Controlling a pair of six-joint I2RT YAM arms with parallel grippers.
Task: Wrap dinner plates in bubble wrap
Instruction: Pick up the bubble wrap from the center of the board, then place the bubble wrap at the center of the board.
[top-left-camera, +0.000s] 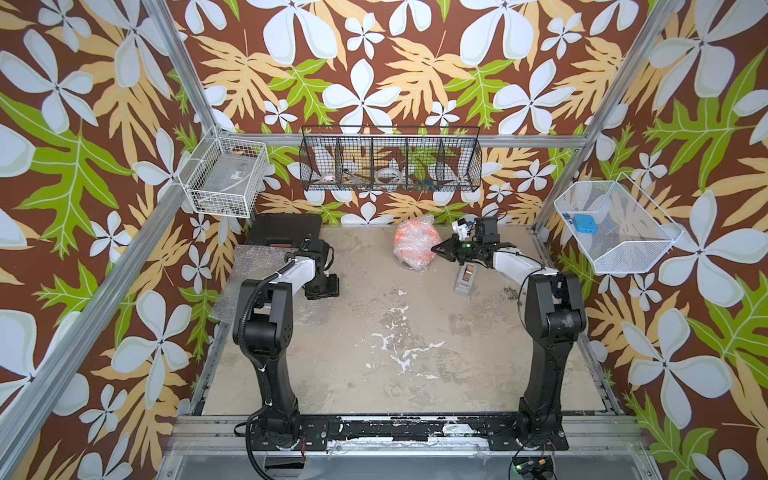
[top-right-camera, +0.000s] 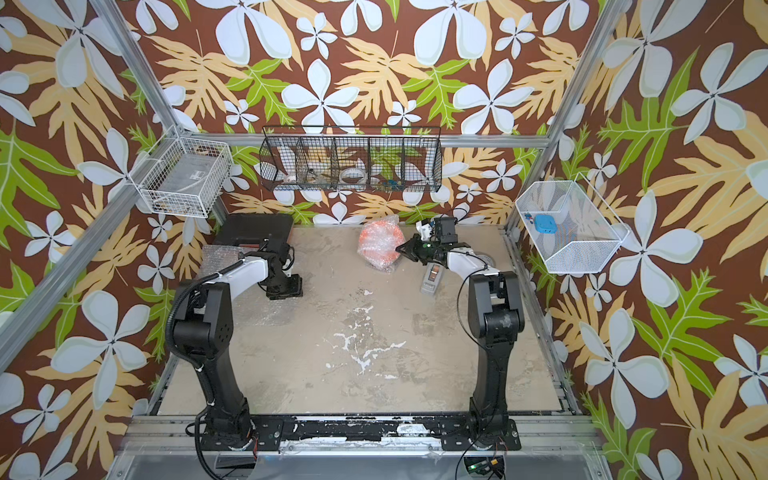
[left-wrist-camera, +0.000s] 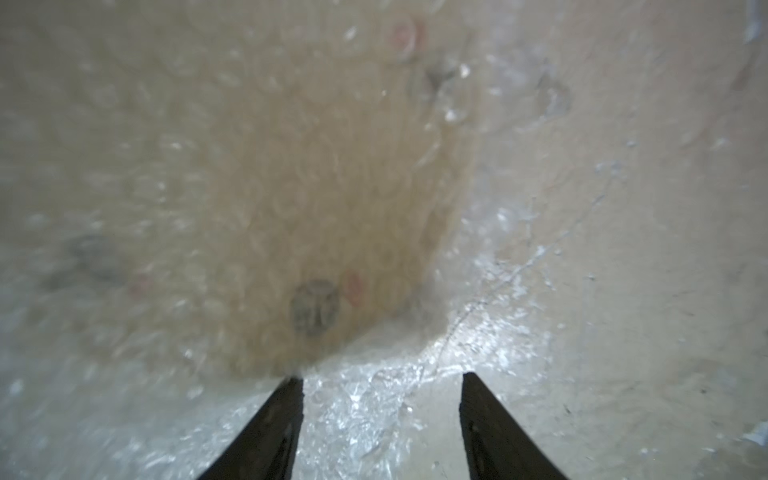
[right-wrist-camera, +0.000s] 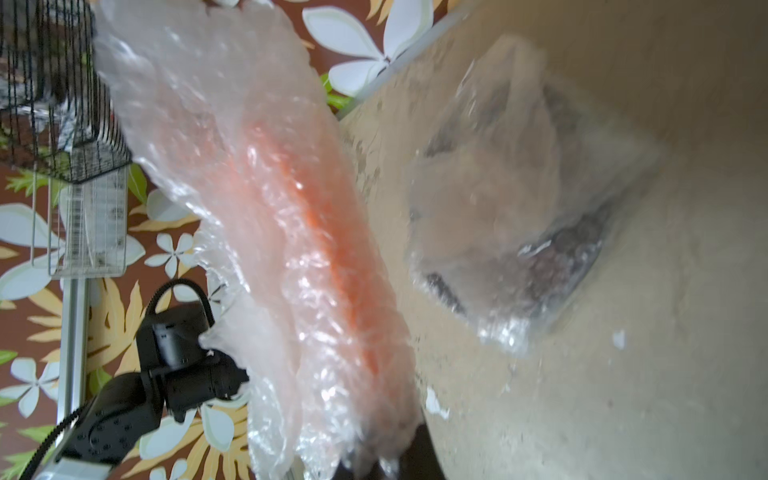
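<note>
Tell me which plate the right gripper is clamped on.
The orange plate, wrapped in bubble wrap and tilted up. The cream plate lies under another sheet by the open left gripper.

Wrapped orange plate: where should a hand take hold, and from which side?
Probably the rim, pinched across its thin edge, coming in from the robot's right. The orange plate is tilted up on edge, so its rim faces sideways. The right hand is shut on the bubble wrap at that rim.
</note>
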